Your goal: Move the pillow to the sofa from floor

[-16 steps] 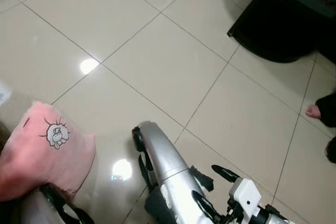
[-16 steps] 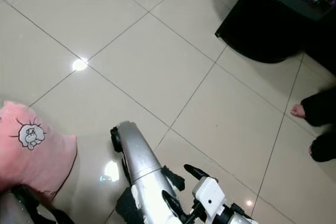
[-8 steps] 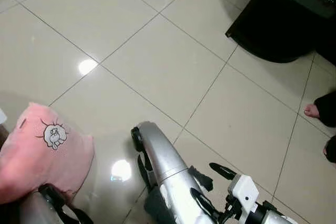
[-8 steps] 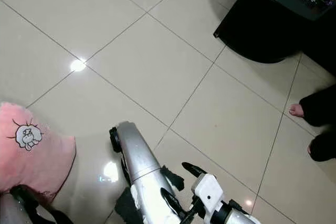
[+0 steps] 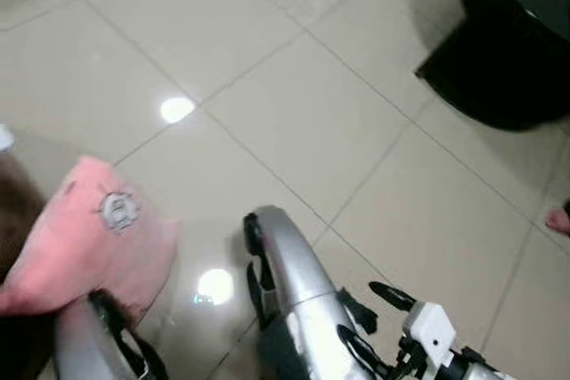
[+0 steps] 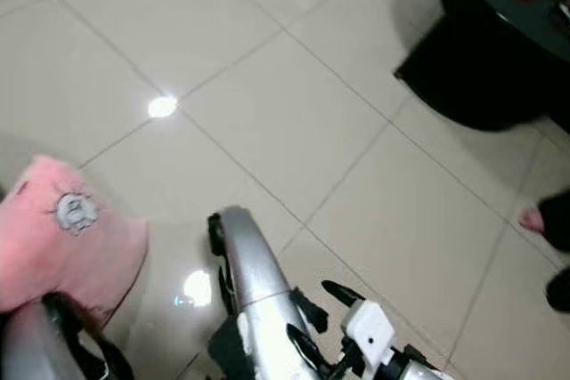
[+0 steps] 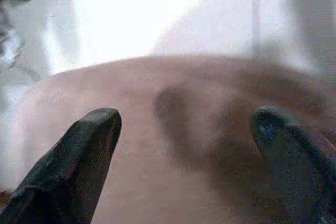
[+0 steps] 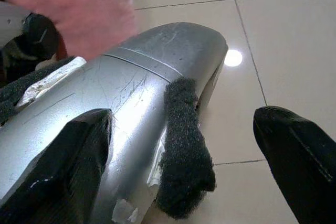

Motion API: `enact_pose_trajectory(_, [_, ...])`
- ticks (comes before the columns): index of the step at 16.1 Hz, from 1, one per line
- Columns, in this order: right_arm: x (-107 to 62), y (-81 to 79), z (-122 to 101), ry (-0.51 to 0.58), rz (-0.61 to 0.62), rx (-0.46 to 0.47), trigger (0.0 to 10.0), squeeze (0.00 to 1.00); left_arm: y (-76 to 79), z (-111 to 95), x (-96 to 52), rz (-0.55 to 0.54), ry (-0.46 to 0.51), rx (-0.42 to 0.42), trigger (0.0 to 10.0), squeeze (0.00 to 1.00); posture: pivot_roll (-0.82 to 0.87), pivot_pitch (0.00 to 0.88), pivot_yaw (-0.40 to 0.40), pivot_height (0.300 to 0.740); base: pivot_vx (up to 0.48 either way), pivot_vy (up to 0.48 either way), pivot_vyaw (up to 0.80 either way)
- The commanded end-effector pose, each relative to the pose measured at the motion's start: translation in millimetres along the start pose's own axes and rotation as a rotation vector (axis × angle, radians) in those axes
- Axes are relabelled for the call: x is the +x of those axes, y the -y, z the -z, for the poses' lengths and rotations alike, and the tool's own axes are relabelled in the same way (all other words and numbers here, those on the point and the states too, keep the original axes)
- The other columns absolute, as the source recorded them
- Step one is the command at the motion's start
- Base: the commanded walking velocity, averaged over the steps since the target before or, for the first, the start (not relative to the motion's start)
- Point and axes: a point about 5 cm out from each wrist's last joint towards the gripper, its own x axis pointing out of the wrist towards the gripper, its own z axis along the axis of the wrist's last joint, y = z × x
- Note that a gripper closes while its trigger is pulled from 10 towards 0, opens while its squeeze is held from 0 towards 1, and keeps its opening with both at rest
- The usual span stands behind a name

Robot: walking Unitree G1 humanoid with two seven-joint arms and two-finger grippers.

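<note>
The soft pink plush pillow with a small cartoon patch [image 5: 98,242] sits at the lower left of the head views, lifted against the robot's left arm above the glossy beige tiled floor [image 5: 294,113]. The left gripper [image 7: 184,145] has its fingers spread, the pink cloth bulging between them. It looks light, squashy and floppy; a deep bite across the middle would hold best. The right gripper [image 8: 184,166] hangs spread and empty.

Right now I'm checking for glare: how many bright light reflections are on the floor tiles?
2. One reflection lies on the floor beyond the pink pillow; the other reflection sits between the pillow and the silver arm. Others may be hidden.
</note>
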Motion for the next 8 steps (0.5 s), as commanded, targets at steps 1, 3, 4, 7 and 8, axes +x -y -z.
enact_pose_trajectory(1, [-0.4, -5.5, 18, -0.095, 0.010, 0.055, 10.0, 0.00, 1.9, -2, -0.3, 0.039, 0.038, -0.029, 10.0, 0.00, -0.07, 0.376, -0.196, 0.536, 0.000, 0.000, 0.00])
enact_pose_trajectory(3, [1.1, -5.4, 19, -0.094, 0.006, 0.061, 10.0, 0.00, -9.1, -8, -6.3, 0.023, 0.120, -0.086, 10.0, 0.00, -0.04, 0.373, -0.192, 0.536, 0.000, 0.000, 0.00])
enact_pose_trajectory(4, [2.7, -4.8, 19, -0.087, 0.005, 0.060, 10.0, 0.00, -16.6, -14, -9.3, 0.005, 0.181, -0.141, 10.0, 0.00, -0.03, 0.372, -0.192, 0.536, 0.000, 0.000, 0.00])
enact_pose_trajectory(7, [9.2, -2.9, 17, -0.070, -0.004, 0.052, 10.0, 0.00, -18.5, -28, -9.0, 0.042, 0.251, -0.167, 10.0, 0.00, 0.00, 0.370, -0.185, 0.536, 0.000, 0.000, 0.00])
enact_pose_trajectory(8, [11.6, -2.3, 17, -0.066, -0.004, 0.052, 10.0, 0.00, -17.1, -36, -9.2, 0.092, 0.278, -0.129, 10.0, 0.00, 0.01, 0.373, -0.182, 0.536, 0.000, 0.000, 0.00])
